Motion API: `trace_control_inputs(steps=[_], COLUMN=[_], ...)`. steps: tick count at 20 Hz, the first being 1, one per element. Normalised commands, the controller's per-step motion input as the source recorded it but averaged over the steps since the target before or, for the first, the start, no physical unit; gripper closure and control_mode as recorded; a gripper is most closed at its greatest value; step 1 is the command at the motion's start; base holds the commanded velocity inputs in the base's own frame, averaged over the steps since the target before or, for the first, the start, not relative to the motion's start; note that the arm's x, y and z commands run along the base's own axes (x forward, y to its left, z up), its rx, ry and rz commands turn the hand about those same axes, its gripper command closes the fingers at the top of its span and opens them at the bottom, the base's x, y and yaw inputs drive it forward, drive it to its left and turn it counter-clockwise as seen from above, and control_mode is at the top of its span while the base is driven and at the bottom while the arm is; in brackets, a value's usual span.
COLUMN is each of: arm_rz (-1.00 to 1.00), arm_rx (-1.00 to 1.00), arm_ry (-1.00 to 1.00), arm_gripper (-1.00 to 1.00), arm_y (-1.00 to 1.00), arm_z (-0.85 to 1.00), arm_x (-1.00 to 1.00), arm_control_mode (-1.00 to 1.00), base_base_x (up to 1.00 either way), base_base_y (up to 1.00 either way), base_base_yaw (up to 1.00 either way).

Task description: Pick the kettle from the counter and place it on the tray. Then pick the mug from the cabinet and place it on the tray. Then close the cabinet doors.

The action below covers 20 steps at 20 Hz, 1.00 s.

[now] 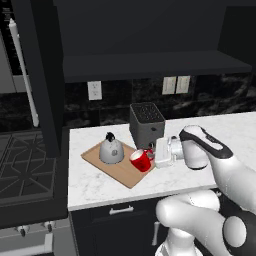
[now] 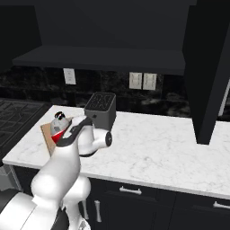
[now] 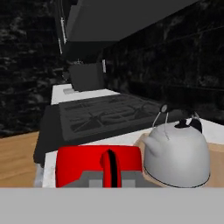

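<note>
Kettle and mug on tray.

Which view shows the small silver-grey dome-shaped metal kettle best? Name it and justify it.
The hand view: the silver-grey dome-shaped metal kettle sits close and large, black knob and handle clear, beside the red mug. The left base view shows it whole but small on the wooden tray. In the right base view the arm partly hides it.

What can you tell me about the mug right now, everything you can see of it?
The mug is small, bright red and glossy, cylindrical with a white inside. It is tilted, its open mouth turned toward the kettle just beside it. It sits over the near right part of the wooden tray, in front of the black toaster. The gripper is shut on it, jaws at its handle.
</note>
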Motion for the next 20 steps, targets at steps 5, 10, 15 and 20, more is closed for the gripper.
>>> trace_control_inputs(steps=[5,10,15,20], arm_rz=[0.00,0.02,0.02,0.03], arm_rx=[0.05,0.05,0.01,0.00], arm_ry=[0.00,0.00,0.00,0.00], arm_gripper=[1.00,1.00,1.00,1.00], arm_y=[0.23,0.08,0.01,0.00], arm_z=[-0.35,-0.35,-0.31,-0.27], arm_x=[0.35,0.34,0.33,0.27], arm_control_mode=[-1.00,-1.00,-1.00,-1.00], base_base_x=[0.00,0.00,0.00,0.00], base_base_y=[0.00,0.00,0.00,0.00], base_base_yaw=[0.00,0.00,0.00,0.00])
